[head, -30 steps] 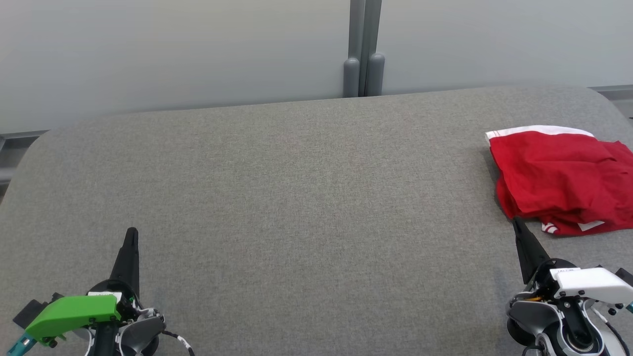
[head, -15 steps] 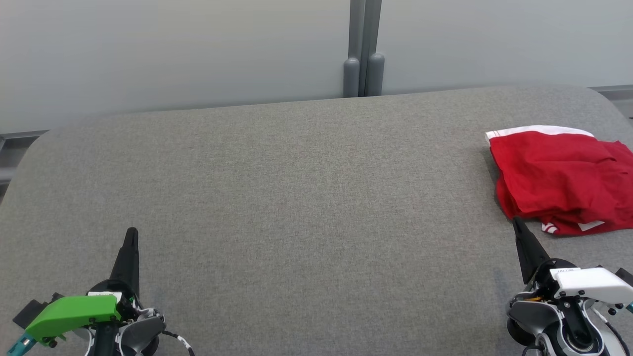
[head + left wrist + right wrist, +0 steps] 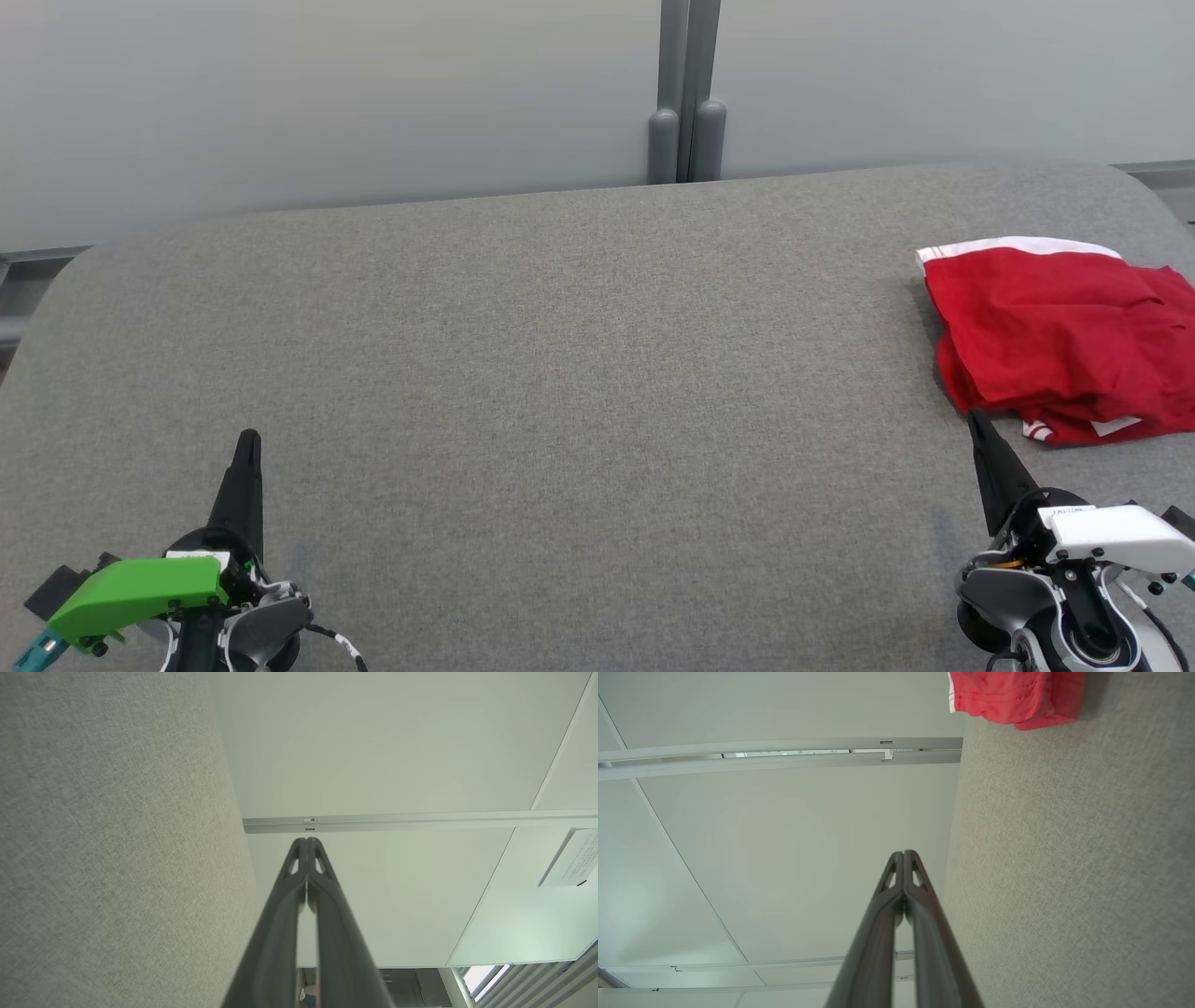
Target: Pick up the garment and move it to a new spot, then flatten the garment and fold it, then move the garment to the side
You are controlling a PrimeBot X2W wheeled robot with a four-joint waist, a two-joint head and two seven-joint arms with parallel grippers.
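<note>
Grey fabric table (image 3: 560, 373): red garment (image 3: 1055, 336) lies loosely folded at right edge. Left gripper (image 3: 247, 448) and right gripper (image 3: 978, 429) clenched, empty, near front edge. Task likely complete.

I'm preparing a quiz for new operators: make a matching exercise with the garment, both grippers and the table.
Column one:
1 garment
2 left gripper
3 right gripper
4 table

Column two:
A grey fabric
B shut, lower left of head view
C red, white trim, far right
D shut, lower right of head view

Pairs: 1-C, 2-B, 3-D, 4-A
</note>
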